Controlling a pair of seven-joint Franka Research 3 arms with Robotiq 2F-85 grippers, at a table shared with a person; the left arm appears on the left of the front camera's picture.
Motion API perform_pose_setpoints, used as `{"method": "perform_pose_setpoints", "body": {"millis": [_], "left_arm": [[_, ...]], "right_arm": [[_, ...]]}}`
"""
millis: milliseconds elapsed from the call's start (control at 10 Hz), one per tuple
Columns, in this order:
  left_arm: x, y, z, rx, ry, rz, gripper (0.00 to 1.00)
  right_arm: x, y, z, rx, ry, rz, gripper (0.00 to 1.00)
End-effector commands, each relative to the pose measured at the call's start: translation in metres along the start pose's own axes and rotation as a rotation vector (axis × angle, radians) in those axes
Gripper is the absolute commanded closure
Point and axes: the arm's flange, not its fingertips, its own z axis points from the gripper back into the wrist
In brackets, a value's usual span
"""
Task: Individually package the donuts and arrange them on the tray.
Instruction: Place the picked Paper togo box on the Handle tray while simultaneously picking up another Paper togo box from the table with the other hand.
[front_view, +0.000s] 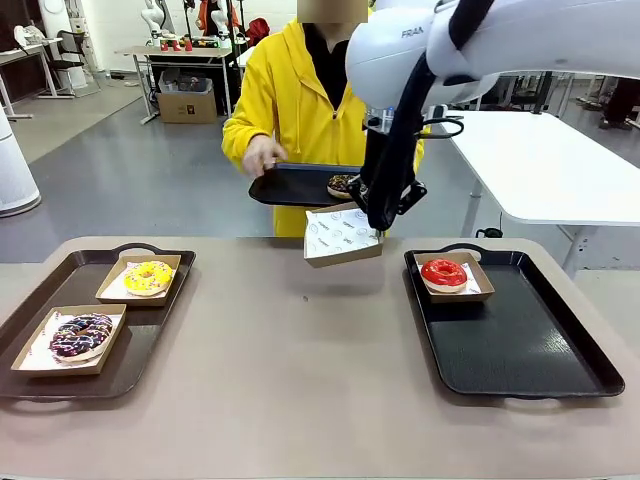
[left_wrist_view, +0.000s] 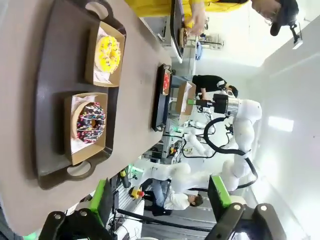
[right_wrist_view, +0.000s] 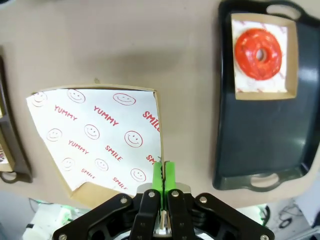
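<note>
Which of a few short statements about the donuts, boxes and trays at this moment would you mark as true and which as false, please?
1. The right gripper is shut on the rim of an empty paper-lined box. True.
2. The red donut sits on the left tray. False: it sits in a box on the right tray.
3. The left tray carries the yellow donut and the dark sprinkled donut, each in its own box. True.
4. The person's hand holds a tray with nothing on it. False: a sprinkled donut lies on it.
5. The left gripper holds a box. False: its fingers stand open, holding nothing.
</note>
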Motion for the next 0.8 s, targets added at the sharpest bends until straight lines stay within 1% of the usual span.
{"method": "perform_pose_setpoints", "body": {"millis": [0,100,300,400,500,700], "left_arm": [[0.003,0.007,0.021,-0.016,-0.026,-0.013,0.0],[0.0,0.0,0.0,0.0,0.0,0.0,0.0],[0.0,0.0,0.0,0.0,0.0,0.0,0.0],[0.0,0.0,0.0,0.0,0.0,0.0,0.0],[0.0,0.0,0.0,0.0,0.0,0.0,0.0],[0.0,0.0,0.0,0.0,0.0,0.0,0.0]], "right_arm": [[0.03,0.018,0.0,-0.064,0.022,0.043,1.0],[0.042,0.022,-0.006,-0.077,0.04,0.054,1.0],[0.064,0.026,-0.016,-0.06,0.067,0.05,1.0],[0.068,0.025,-0.024,-0.058,0.068,0.053,1.0],[0.048,0.022,-0.022,-0.046,0.055,0.034,1.0],[0.048,0.022,-0.022,-0.046,0.055,0.034,1.0]]}}
